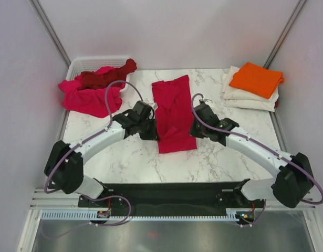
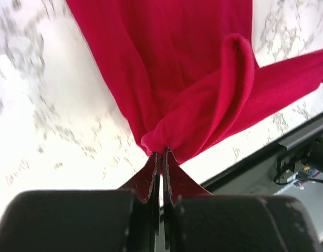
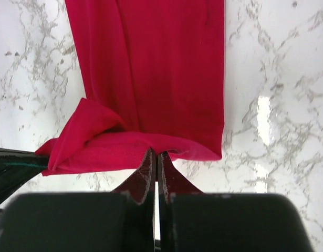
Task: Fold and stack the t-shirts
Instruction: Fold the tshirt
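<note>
Down at the near end it's 2 grippers on 1 shirt: the left gripper (image 2: 161, 156) has its fingers pressed together on a bunched corner of the crimson t-shirt (image 1: 173, 113), and the right gripper (image 3: 155, 155) pinches the near hem on the other side, fingers just as tight. The shirt runs as a long narrow strip up the middle of the marble table (image 1: 124, 163), its near end rumpled and curling. Further back on the left, a magenta-pink t-shirt (image 1: 87, 98) and a dark maroon t-shirt (image 1: 106, 77) spill over the white basket (image 1: 77, 65). Far right, an orange t-shirt (image 1: 256, 79) sits folded on top of the cream-white t-shirts (image 1: 249, 100).
</note>
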{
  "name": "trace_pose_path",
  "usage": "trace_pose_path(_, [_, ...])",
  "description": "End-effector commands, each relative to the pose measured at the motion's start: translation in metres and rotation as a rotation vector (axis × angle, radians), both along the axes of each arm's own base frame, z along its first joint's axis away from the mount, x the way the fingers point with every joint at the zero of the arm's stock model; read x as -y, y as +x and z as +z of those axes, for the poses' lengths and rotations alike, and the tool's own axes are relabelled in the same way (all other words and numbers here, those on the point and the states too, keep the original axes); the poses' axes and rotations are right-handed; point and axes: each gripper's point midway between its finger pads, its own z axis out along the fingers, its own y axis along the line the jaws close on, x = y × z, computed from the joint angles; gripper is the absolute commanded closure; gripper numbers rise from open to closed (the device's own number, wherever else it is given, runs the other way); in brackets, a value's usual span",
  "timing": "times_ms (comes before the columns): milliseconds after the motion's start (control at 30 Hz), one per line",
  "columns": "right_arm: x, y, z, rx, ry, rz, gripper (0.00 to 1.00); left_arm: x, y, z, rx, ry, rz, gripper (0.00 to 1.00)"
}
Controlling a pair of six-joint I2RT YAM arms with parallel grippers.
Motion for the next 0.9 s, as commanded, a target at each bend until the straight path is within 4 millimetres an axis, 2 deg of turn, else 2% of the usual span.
trace_pose_path(0, [-0.004, 0.029, 0.01, 0.044, -0.029, 0.034, 1.0, 0.005, 0.027, 0.009, 0.054, 0.006, -0.098, 0.98])
trace_pose_path(133, [-0.006, 0.051, 0.012, 0.055, -0.042, 0.025, 1.0, 0.007, 0.054, 0.008, 0.051, -0.006, -0.104, 0.98])
trace_pose_path(167, [-0.002, 0.056, 0.01, 0.052, -0.047, 0.014, 1.0, 0.01, 0.063, 0.014, 0.066, -0.018, -0.105, 0.98])
trace_pose_path(233, [-0.001, 0.066, 0.009, 0.05, -0.053, 0.012, 1.0, 0.008, 0.074, 0.009, 0.061, -0.014, -0.106, 0.98])
trace_pose_path(267, [0.001, 0.07, 0.009, 0.05, -0.055, 0.005, 1.0, 0.011, 0.081, 0.014, 0.074, -0.025, -0.108, 0.98])
trace_pose_path(300, [0.001, 0.076, 0.007, 0.048, -0.061, 0.006, 1.0, 0.009, 0.087, 0.008, 0.062, -0.021, -0.11, 0.98])
trace_pose_path(367, [0.004, 0.084, 0.005, 0.041, -0.06, 0.001, 1.0, 0.009, 0.098, 0.01, 0.068, -0.02, -0.105, 0.98])
trace_pose_path(733, [0.003, 0.136, -0.028, -0.009, -0.092, 0.002, 1.0, 0.006, 0.139, -0.019, 0.03, 0.021, -0.085, 0.98])
trace_pose_path(867, [0.011, 0.155, -0.041, -0.028, -0.106, -0.023, 1.0, 0.007, 0.157, -0.032, 0.005, 0.033, -0.057, 0.98])
